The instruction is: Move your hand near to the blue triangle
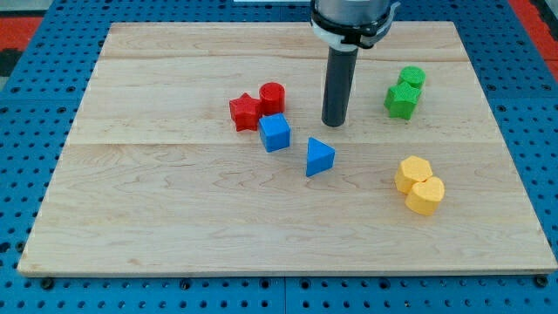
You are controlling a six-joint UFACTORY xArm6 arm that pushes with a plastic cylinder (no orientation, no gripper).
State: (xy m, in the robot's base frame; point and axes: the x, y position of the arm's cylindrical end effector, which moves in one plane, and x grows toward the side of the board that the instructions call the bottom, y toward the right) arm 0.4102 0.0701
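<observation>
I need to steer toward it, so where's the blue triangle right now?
The blue triangle sits near the board's middle, just right of the blue cube, below and slightly left of my tip.

My arm [353,17] is cut off by the view's top edge, so I see only its lower collar and rod. The two yellow blocks [419,185] touch, and their exact shapes are hard to tell. The two green blocks [405,92] touch too.

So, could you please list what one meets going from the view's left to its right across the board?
Red star → red cylinder → blue cube → blue triangle → my tip → green blocks → yellow blocks.
</observation>
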